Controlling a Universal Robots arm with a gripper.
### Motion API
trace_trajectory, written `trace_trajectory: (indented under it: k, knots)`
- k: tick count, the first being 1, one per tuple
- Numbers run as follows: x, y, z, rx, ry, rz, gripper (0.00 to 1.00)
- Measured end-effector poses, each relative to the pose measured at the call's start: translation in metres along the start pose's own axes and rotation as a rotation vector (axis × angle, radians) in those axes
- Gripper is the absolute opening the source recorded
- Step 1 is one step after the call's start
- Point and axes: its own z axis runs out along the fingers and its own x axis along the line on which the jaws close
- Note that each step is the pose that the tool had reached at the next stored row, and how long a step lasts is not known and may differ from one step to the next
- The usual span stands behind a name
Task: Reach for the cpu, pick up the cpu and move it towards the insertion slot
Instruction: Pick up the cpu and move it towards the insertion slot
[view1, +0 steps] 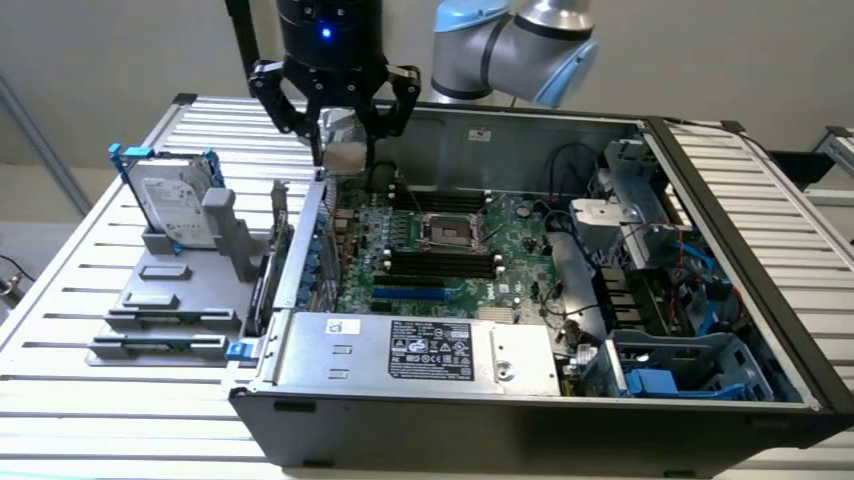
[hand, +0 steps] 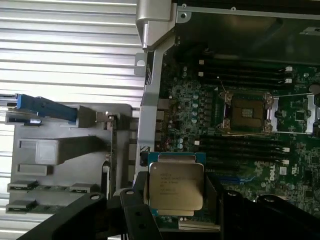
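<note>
The cpu (view1: 344, 154) is a small silver-grey square chip hanging between the black fingers of my gripper (view1: 344, 140), which is shut on it. It is held in the air over the back corner of the open computer case, at the exterior view's left wall. In the wrist view the cpu (hand: 175, 186) shows its printed metal top, clamped on two sides by my gripper (hand: 175, 199). The insertion slot (view1: 447, 232) is a square socket with a shiny frame and dark centre on the green motherboard, nearer the camera and to the exterior view's right of the chip. The wrist view also shows the insertion slot (hand: 246, 112).
A silver hard drive (view1: 174, 198) with a blue frame stands in a grey fixture (view1: 167, 300) outside the case on the exterior view's left. Black memory slots (view1: 441, 262) and a blue slot (view1: 410, 294) lie beside the socket. The power supply (view1: 414, 350) fills the case's front; cables crowd its right.
</note>
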Motion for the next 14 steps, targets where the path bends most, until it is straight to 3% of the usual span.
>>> trace_trajectory:
  k: [9, 14]
  knots:
    - [-0.041, -0.0005, -0.0005, -0.0008, -0.0001, 0.0, 0.55]
    - [-0.059, 0.0062, 0.0002, -0.0008, -0.0001, 0.0, 0.55]
